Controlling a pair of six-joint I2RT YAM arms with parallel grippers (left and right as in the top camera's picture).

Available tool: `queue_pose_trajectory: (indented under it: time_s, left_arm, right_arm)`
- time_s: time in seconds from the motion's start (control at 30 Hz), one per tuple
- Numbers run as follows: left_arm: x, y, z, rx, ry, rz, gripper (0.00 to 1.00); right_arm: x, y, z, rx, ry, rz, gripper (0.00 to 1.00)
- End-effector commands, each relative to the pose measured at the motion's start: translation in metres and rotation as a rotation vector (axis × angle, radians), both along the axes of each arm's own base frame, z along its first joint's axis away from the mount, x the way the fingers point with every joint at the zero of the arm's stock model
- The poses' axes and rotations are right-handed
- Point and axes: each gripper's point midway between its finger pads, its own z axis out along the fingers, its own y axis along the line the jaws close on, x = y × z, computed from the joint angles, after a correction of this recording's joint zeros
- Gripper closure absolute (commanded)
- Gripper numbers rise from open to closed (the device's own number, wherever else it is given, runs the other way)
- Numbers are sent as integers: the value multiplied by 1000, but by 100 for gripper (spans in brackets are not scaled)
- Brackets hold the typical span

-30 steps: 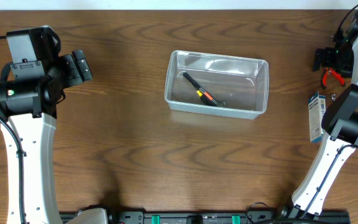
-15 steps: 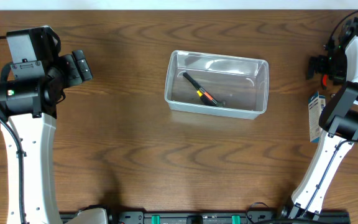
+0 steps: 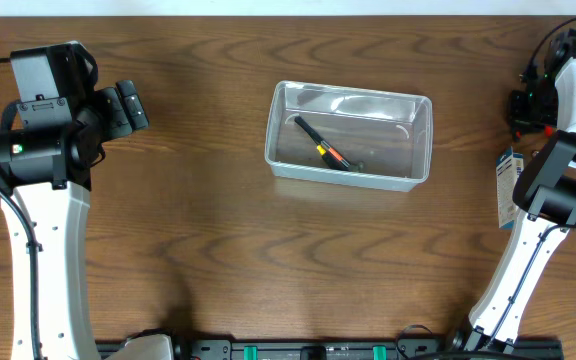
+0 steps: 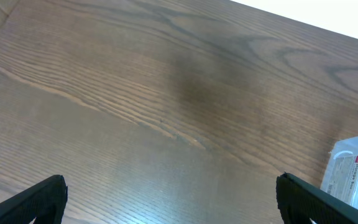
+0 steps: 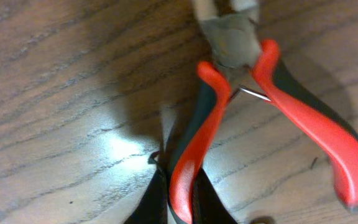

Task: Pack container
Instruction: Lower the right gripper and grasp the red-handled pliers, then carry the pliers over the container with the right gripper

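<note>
right wrist view – right end effector (image 5: 179, 208) grips the red-handled pliers (image 5: 291, 112) – left end effector (image 4: 171, 199) spread wide, empty.

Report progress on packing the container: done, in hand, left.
Done: a black, orange-banded tool lies in the container. In hand: the right gripper has its jaws closed on a handle of the red pliers, on the table. Left: pliers and a blue-labelled packet beside that arm are outside the container; the left gripper is open and empty.

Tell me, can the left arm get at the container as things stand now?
Probably yes: the left gripper is open and only bare table lies between it and the container. Its reach is uncertain.
</note>
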Motion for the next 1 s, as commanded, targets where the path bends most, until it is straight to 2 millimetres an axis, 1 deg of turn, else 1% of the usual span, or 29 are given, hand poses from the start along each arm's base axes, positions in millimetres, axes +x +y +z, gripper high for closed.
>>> queue_pose_trajectory:
  time_s: [0.0, 0.1, 0.2, 0.3, 0.33, 0.43, 0.63, 0.7, 0.8, 0.93, 0.97]
  left_arm:
    - [1, 3, 6, 22, -9, 2, 2]
    - [1, 3, 6, 22, -9, 2, 2]
    - [1, 3, 6, 22, -9, 2, 2]
    - [1, 3, 6, 22, -9, 2, 2]
    - [1, 3, 6, 22, -9, 2, 2]
    - [1, 3, 6, 22, -9, 2, 2]
    - [1, 3, 6, 22, -9, 2, 2]
    - [1, 3, 6, 22, -9, 2, 2]
    - [1, 3, 6, 22, -9, 2, 2]
    - [1, 3, 6, 22, -9, 2, 2]
    - [1, 3, 6, 22, -9, 2, 2]
  right_arm:
    - [-5, 2, -14, 5, 37, 3, 99]
    - [-5, 2, -13, 6, 38, 2, 99]
    - [-4, 2, -7, 2, 26, 2, 99]
    - [2, 0, 8, -13, -12, 3, 99]
    - [5, -1, 17, -21, -32, 4, 99]
    - [13, -3, 43, -47, -98, 6, 99]
    - [27, -1, 111, -104, -250, 19, 99]
    - [30, 4, 136, -119, -300, 30, 99]
    - [33, 25, 177, -111, -390, 95, 99]
    - [33, 62, 225, -89, -488, 182, 99]
    - [32, 75, 236, -79, -512, 217, 99]
